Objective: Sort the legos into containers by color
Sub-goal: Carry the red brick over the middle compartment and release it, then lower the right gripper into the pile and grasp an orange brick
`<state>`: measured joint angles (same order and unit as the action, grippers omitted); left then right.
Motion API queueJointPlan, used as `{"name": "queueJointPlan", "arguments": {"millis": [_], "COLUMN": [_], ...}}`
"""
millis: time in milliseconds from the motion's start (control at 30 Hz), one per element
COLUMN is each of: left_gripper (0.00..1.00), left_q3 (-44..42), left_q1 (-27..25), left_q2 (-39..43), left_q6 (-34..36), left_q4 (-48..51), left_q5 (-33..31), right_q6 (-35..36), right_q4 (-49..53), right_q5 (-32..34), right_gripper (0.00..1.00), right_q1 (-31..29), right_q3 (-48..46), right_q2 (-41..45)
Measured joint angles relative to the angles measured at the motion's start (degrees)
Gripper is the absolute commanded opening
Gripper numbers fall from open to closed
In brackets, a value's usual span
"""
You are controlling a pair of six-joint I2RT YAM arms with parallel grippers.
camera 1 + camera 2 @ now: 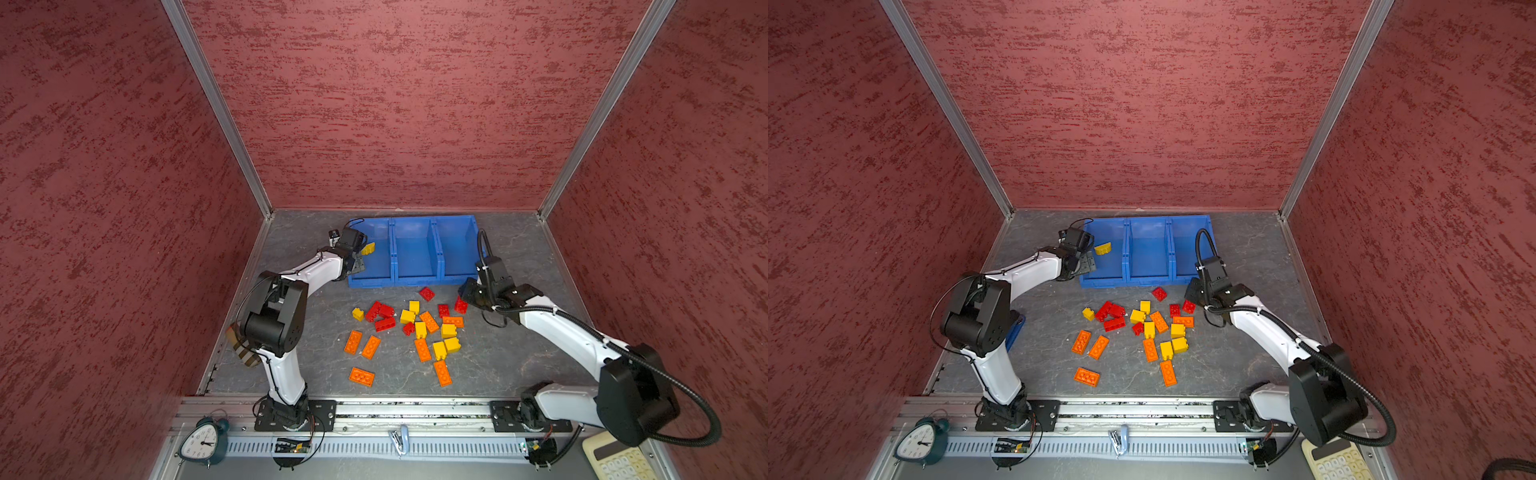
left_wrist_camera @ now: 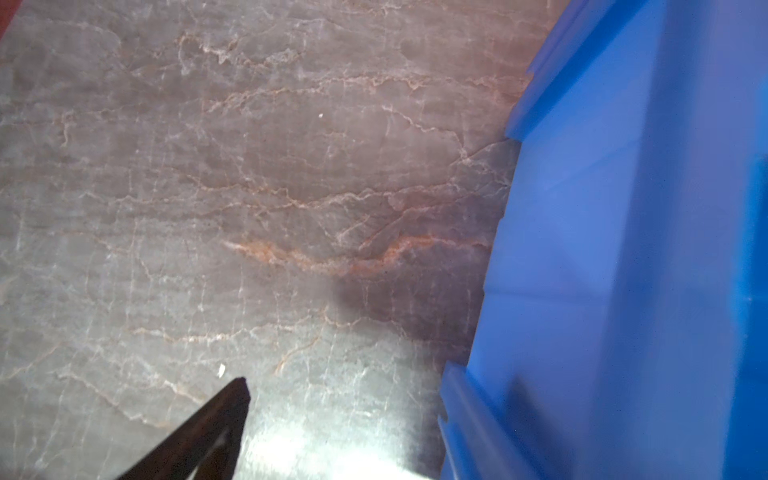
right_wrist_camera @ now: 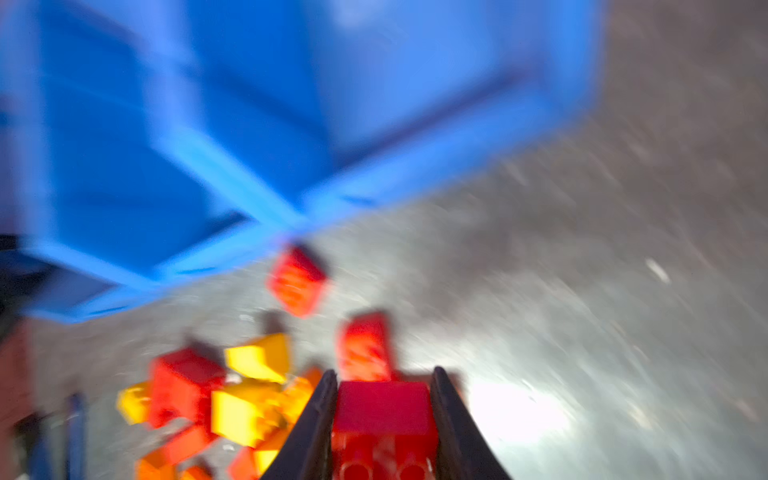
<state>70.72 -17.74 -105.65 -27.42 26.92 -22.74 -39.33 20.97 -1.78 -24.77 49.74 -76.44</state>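
The three blue bins (image 1: 390, 281) stand joined in a row at the far centre of the grey marbled surface (image 1: 498, 353). The left end effector (image 1: 361, 255) is positioned over the left edge of the left bin (image 1: 374, 272), with jaws fully apart and nothing between them. In the left wrist view only one finger (image 2: 208, 432) shows, beside the outer bin wall. A yellow brick (image 1: 368, 248) lies tilted within the outline of the left bin, just beside the left end effector; whether it rests on the bin floor cannot be told. The middle bin (image 1: 413, 253) and right bin (image 1: 455, 249) show bare floors. The right end effector (image 3: 384, 374) is located near the near-right corner of the right bin and is closed on a red brick (image 3: 382, 407), clamped between both fingers; the right wrist view is blurred. In both top views this brick sits at the far-right edge of the pile. The remaining legos (image 1: 415, 328) lie loose on the surface just near of the bins, between the two arms: red pieces mostly on the far side, yellow pieces in the middle, and orange bricks (image 1: 362, 376) spread toward the near side.
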Motion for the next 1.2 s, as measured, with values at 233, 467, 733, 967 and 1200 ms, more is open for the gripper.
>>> {"name": "queueJointPlan", "arguments": {"millis": [233, 467, 733, 967, 1200], "left_gripper": [0.99, 0.99, 0.99, 0.99, 0.99], "left_q3": [2.5, 5.1, 2.7, -1.0, -7.0], "left_q1": [1.6, 2.2, -0.3, -2.5, -6.9], "left_q2": [-2.8, -4.6, -1.6, 4.9, 15.3], "left_q6": [1.4, 2.4, 1.3, -0.2, -3.1], "left_q4": [-2.2, -2.5, -1.8, 0.6, 1.8], "left_q5": [0.2, 1.7, 2.9, 3.0, 1.9], "right_q6": [7.9, 13.8, 16.7, 19.0, 18.3], "right_q4": [-11.0, -12.3, -11.7, -12.3, -14.7], "right_q5": [-0.5, 0.5, 0.9, 1.2, 2.7], "right_gripper": [0.27, 0.3, 0.67, 0.99, 0.99], "right_q1": [-1.5, -2.7, -3.2, -3.3, -3.3], "right_q3": [14.0, 28.0, 35.8, 31.7, 9.9], "right_q2": [-15.0, -29.3, -34.8, -31.3, -11.4]}}
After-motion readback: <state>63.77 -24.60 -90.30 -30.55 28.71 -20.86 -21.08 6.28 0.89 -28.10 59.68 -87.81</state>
